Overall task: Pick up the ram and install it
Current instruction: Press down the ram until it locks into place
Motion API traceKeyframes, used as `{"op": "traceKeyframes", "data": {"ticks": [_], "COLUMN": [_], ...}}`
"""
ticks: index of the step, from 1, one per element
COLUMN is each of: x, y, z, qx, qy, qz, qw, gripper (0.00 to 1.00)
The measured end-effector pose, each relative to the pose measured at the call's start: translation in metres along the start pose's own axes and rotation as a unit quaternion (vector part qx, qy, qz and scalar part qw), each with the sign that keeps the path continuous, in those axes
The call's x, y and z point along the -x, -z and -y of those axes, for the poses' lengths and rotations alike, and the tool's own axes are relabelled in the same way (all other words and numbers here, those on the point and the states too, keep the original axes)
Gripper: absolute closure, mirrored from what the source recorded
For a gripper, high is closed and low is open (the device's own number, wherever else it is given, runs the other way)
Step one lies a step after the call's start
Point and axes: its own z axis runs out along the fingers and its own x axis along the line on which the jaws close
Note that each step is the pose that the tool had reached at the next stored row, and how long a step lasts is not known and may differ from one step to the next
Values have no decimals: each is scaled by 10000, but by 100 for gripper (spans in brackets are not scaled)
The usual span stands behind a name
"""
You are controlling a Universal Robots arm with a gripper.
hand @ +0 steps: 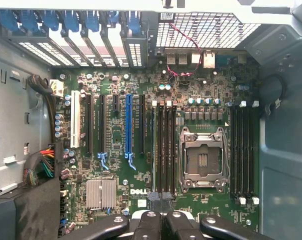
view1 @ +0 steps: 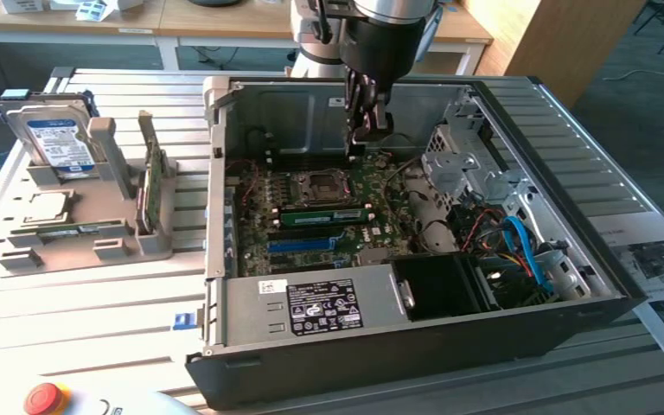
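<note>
A long green ram stick [view1: 322, 213] sits on edge in a slot of the motherboard [view1: 309, 246], just beside the empty processor socket [view1: 315, 186]. In the wrist view the ram [hand: 153, 150] appears edge-on, alongside the black memory slots [hand: 166, 150]. My gripper [view1: 359, 149] hangs inside the open computer case [view1: 424, 346], above the board's far part and clear of the stick. Its fingers [hand: 150, 222] are pressed together, shut, with nothing between them.
A grey holder [view1: 90, 242] at the exterior view's left carries a hard drive [view1: 58, 138], a green card on edge [view1: 150, 186], a processor chip [view1: 44, 206] and a flat narrow green strip [view1: 73, 230]. Case walls, drive cage [view1: 470, 173] and cables [view1: 517, 242] crowd the board.
</note>
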Motion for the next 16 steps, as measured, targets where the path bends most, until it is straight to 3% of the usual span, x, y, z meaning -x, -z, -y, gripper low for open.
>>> {"op": "traceKeyframes", "data": {"ticks": [5,7,10,16], "x": [-15,-54,-151,-181], "y": [1,3,8,10], "z": [12,76,269,345], "qx": [0,0,10,14], "qy": [0,0,0,1], "qz": [-1,0,-1,0], "qw": [10000,10000,10000,10000], "gripper": [89,89,89,89]}}
